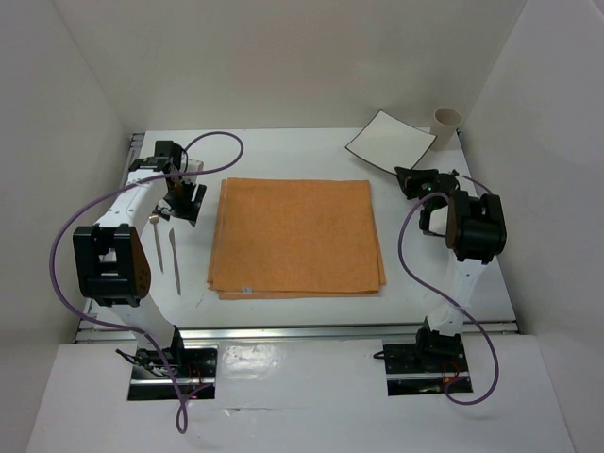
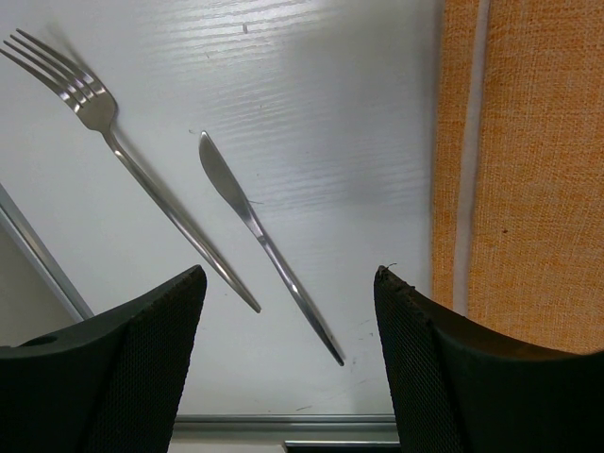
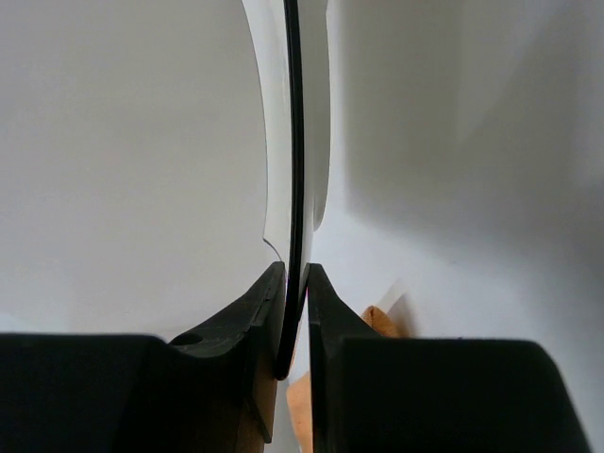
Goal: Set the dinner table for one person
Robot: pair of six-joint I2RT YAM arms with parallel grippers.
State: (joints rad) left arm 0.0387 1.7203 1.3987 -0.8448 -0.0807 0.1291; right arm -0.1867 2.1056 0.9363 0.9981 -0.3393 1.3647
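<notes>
The dinner table (image 1: 283, 151) is a large, plain white, matte rectangle that fills the floor of the white booth, with aluminium rails (image 1: 302, 330) along its edges. In its middle lies an orange placemat (image 1: 297, 236), a woven cloth with a rough grain, folded so that its layers show at the near edge.

Left of the placemat, a steel fork (image 1: 158, 241) and a steel knife (image 1: 175, 260) lie flat on the bare table, side by side and not touching. Both are slim and shiny. The fork has four tines and the knife has a narrow pointed blade.

The left gripper (image 1: 184, 203) hangs above their far ends. Its black fingers (image 2: 142, 377), with a fine mesh texture on the pads, stand wide apart and hold nothing.

At the far right, the right gripper (image 1: 411, 179) pinches the near corner of a plate (image 1: 390, 140), which is square and white with a thin dark rim. In the right wrist view its fingers (image 3: 255, 321) are closed tight on the plate's edge. The held corner of the plate is lifted off the table.

A pale beige cup (image 1: 445, 123) stands upright just beside the plate, in the far right corner.
</notes>
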